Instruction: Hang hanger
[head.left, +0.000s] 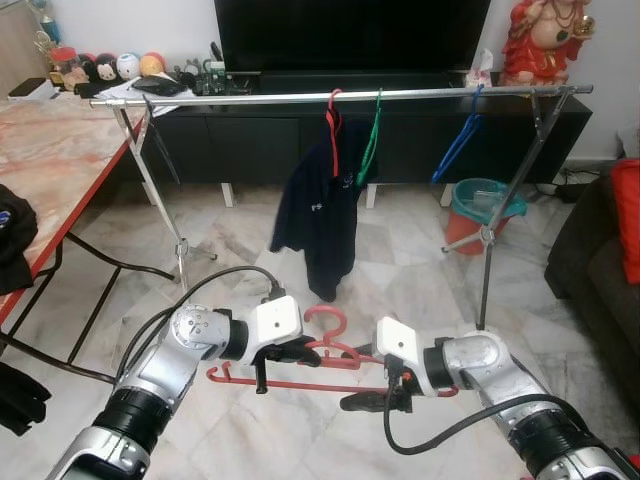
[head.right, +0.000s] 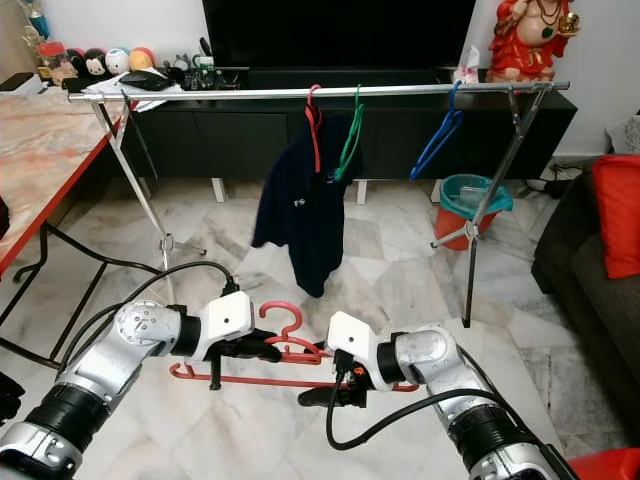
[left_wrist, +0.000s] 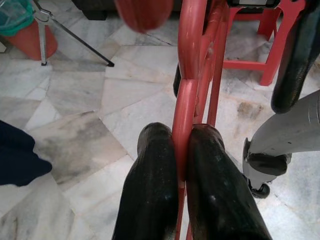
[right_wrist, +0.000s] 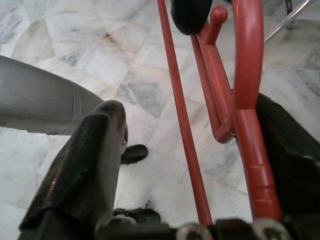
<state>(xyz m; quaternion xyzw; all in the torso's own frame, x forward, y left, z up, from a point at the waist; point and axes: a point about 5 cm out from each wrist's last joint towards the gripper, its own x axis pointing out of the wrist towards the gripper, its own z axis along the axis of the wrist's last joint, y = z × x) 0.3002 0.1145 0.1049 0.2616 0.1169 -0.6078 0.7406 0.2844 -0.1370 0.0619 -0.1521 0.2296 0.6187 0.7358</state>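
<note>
Hanger (head.left: 322, 352) trouble may loom as we carry it low, well short of the rail (head.left: 340, 96): left gripper (left_wrist: 182, 150) pinches its left shoulder, right gripper (right_wrist: 190, 165) gapes around the other, risking a twist.

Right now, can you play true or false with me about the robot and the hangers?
1. The left gripper pinches the red hanger. True.
2. The right gripper is shut tight on the hanger. False: its fingers are spread, with the hanger between them.
3. A dark shirt hangs on the metal rail. True.
4. The blue hanger on the rail carries a shirt. False: it hangs bare.
5. The held hanger is already on the rail. False: it is low, above the floor.
</note>
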